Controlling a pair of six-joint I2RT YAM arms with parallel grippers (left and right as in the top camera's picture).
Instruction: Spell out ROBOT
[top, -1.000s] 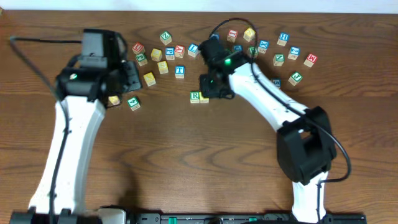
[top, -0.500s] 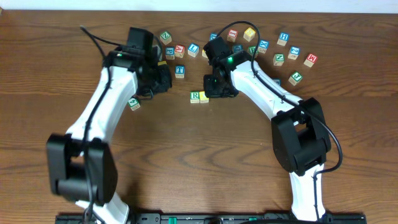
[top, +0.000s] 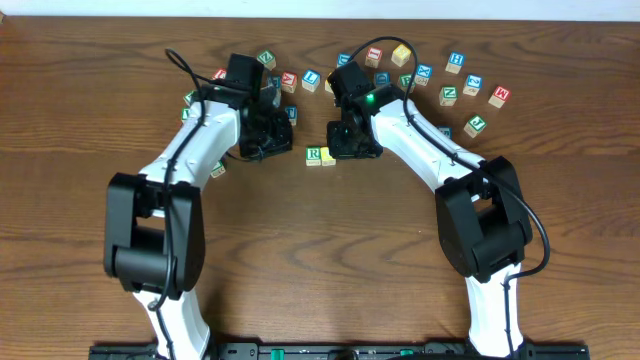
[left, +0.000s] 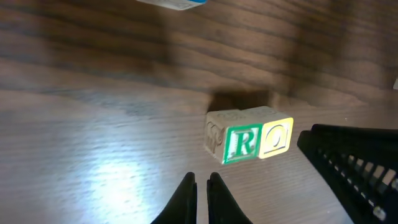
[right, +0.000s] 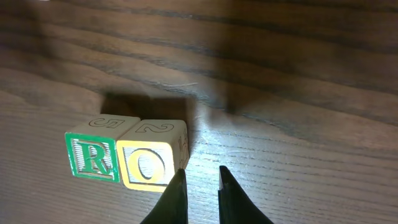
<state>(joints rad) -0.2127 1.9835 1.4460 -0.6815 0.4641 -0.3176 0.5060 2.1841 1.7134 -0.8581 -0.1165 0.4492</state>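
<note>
Left gripper (left: 202, 182) swung toward R cube (left: 241, 144), shut empty, right gripper (right: 201, 177) barely ajar, apparently empty, spare cubes (top: 456, 62) behind

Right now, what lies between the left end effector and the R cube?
Only bare table, in the left wrist view: the left end effector sits apart from the R cube.

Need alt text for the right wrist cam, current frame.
Two letter cubes sit touching on a wood table: the green R cube at frame left, the yellow O cube beside it. The right gripper shows at the bottom edge, just right of the O cube, slightly open, holding nothing.
</note>
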